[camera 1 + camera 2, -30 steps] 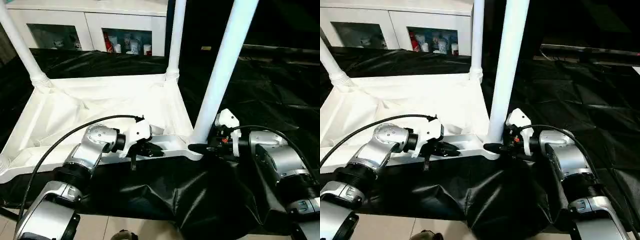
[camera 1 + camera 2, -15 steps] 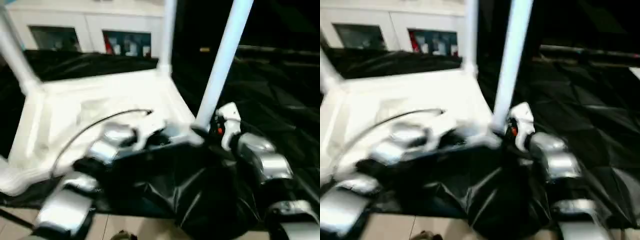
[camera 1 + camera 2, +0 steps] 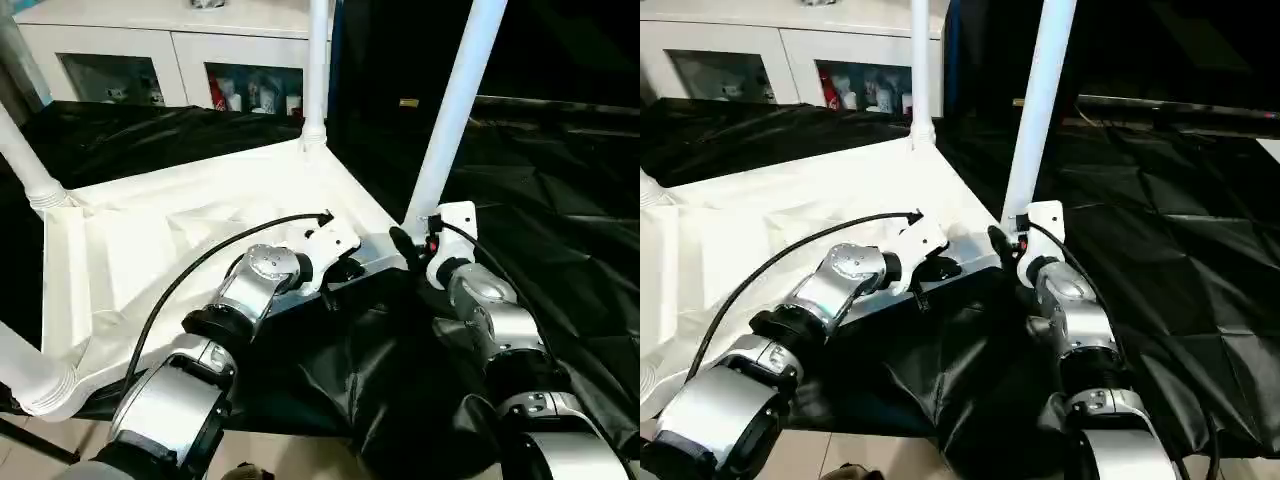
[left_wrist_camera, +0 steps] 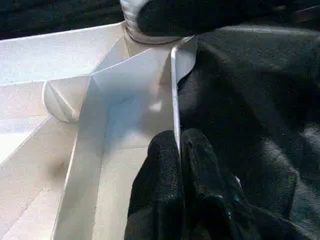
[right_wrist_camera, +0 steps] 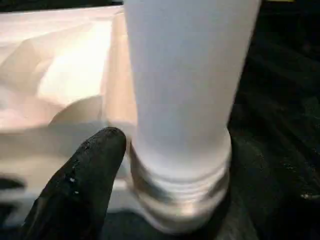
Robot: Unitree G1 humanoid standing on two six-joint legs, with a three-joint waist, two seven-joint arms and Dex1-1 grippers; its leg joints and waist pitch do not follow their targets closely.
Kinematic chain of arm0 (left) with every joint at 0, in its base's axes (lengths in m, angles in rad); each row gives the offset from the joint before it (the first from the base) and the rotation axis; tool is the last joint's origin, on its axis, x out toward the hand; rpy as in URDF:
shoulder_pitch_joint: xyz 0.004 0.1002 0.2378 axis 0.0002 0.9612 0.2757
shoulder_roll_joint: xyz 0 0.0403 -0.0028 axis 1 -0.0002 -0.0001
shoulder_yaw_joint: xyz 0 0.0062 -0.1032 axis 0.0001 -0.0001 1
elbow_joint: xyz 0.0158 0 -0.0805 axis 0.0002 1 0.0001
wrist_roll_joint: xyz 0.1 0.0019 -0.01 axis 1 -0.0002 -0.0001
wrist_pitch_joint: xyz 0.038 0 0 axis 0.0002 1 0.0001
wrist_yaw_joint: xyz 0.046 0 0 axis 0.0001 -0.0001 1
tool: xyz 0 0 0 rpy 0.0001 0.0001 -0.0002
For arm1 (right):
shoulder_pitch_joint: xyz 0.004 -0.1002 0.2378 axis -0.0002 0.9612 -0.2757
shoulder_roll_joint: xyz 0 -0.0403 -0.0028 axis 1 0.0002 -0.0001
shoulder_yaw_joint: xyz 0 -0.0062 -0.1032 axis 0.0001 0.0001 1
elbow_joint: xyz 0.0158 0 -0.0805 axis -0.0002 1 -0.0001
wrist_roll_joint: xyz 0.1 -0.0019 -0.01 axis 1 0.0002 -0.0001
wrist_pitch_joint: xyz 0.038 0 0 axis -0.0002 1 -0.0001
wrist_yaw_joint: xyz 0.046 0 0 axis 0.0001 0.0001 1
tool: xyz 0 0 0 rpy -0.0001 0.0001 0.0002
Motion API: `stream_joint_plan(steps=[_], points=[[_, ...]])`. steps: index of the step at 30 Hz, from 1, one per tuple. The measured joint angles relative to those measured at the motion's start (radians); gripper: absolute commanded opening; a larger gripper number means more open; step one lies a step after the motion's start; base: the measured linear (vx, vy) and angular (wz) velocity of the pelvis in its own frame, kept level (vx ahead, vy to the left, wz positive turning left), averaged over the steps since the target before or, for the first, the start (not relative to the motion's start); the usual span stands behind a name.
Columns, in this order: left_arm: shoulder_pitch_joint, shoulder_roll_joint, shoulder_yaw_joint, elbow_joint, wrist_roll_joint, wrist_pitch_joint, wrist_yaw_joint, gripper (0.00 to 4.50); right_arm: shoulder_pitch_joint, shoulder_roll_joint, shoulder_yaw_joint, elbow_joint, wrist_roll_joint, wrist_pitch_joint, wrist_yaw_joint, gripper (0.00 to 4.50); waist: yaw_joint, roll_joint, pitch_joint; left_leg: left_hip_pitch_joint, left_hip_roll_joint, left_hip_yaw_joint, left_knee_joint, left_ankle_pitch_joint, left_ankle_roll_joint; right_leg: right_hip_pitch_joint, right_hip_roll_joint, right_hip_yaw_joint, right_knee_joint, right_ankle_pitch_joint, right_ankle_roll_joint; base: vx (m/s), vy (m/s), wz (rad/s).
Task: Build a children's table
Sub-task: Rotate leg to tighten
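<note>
Since the earlier frame the tabletop has swung on the work table, its near right corner now farther from the robot, and both arms have followed it. The tabletop lies underside up on the black drape. Four legs stand in its corner sockets: far left, far right, near right, and near left at the drape's front edge.

Left gripper: fingers pressed together on the thin rim wall of the tabletop's near edge, just beside the near right socket. Right gripper: one finger lies against the threaded collar at the base of the near right leg; jaws closed around the leg, holding it.

Step in hand, as judged: seating the last leg while the tabletop is steadied. The next move would call for turning the leg home, with the rim held firm.
</note>
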State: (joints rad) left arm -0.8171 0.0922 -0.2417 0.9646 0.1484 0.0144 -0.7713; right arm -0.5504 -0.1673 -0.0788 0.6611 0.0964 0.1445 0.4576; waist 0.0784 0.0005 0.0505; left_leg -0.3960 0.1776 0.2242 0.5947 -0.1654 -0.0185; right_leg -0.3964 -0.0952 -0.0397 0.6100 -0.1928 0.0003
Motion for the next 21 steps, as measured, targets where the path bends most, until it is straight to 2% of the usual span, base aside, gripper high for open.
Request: stream_joint_plan(steps=[5,9,11,13,17,21], points=[[0.008,0.055,0.006,-0.014,-0.028,-0.02,-0.094,0.0,0.016,-0.118,0.061,-0.025,0.02,0.004,0.261,3.51,-0.014,-0.002,0.001,-0.005,0.003,-0.001,-0.001,0.0,0.0,-0.005,0.002,-0.002,0.0,0.003,0.001,0.0,0.0,0.0],[0.055,0.133,0.014,-0.078,-0.067,-0.043,-0.245,0.0,0.044,-0.198,0.091,-0.084,0.045,0.027,0.469,3.51,-0.012,-0.002,0.001,-0.007,0.006,-0.001,-0.001,0.0,0.0,-0.007,0.004,-0.004,0.0,0.001,0.003,0.0,0.0,0.0],[0.081,0.173,0.011,-0.118,-0.086,-0.053,-0.341,0.0,0.048,-0.246,0.121,-0.107,0.059,0.039,0.564,3.51,-0.006,-0.001,0.001,-0.008,0.006,0.0,-0.001,0.0,0.0,-0.007,0.004,-0.005,0.0,0.001,0.003,0.0,0.0,0.0],[0.099,0.197,0.003,-0.143,-0.1,-0.064,-0.42,0.0,0.047,-0.27,0.138,-0.112,0.064,0.04,0.627,3.51,0.007,-0.001,0.001,-0.008,0.006,0.0,-0.001,0.0,0.0,-0.008,0.004,-0.005,0.0,0.0,0.003,0.0,0.0,0.0],[0.113,0.215,-0.027,-0.177,-0.115,-0.07,-0.51,0.0,0.047,-0.268,0.182,-0.116,0.064,0.039,0.681,3.51,0.034,-0.001,0.002,-0.008,0.006,0.002,0.001,0.0,0.0,-0.007,0.002,-0.005,0.0,0.0,0.002,0.0,0.0,0.0],[0.131,0.231,-0.032,-0.208,-0.12,-0.07,-0.534,0.0,0.047,-0.269,0.186,-0.133,0.064,0.039,0.715,3.51,0.034,-0.003,0.003,-0.008,0.006,0.003,0.002,0.0,0.0,-0.006,0.001,-0.003,0.0,0.001,0.001,0.0,0.0,0.0]])
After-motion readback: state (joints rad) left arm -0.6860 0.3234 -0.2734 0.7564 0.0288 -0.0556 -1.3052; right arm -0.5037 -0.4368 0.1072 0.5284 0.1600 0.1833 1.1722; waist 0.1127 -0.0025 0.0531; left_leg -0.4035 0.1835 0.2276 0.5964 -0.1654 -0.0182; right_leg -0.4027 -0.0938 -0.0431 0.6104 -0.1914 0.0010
